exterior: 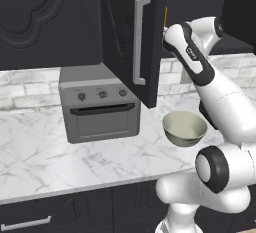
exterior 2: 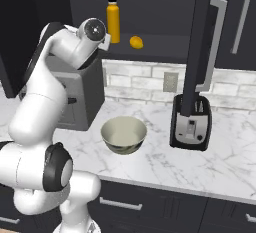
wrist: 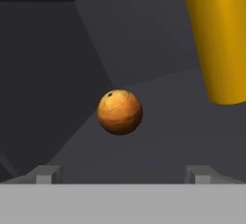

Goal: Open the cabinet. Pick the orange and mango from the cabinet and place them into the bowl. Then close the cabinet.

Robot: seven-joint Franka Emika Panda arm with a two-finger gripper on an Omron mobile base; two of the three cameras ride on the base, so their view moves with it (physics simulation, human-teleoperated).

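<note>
The cabinet stands open, its door point(exterior: 125, 37) swung out with a silver bar handle point(exterior: 141, 39); from the other side the same door point(exterior 2: 200, 42) hangs over the counter. My arm reaches onto the cabinet shelf. In the hand view the orange point(wrist: 119, 112), a dark brownish-orange ball, sits on the dark shelf straight ahead of my gripper point(wrist: 122, 174), a short way beyond its tips. The fingertips point(wrist: 45, 174) stand wide apart with nothing between them. The mango point(exterior 2: 136, 42) lies on the shelf right of a yellow bottle point(exterior 2: 113, 21). The cream bowl point(exterior 2: 124, 134) point(exterior: 184, 128) rests on the counter below.
The yellow bottle point(wrist: 218, 40) stands close to the orange, on its right in the hand view. A grey toaster oven point(exterior: 99, 108) sits on the marble counter point(exterior: 40, 157) left of the bowl. A black toaster point(exterior 2: 190, 122) stands under the open door.
</note>
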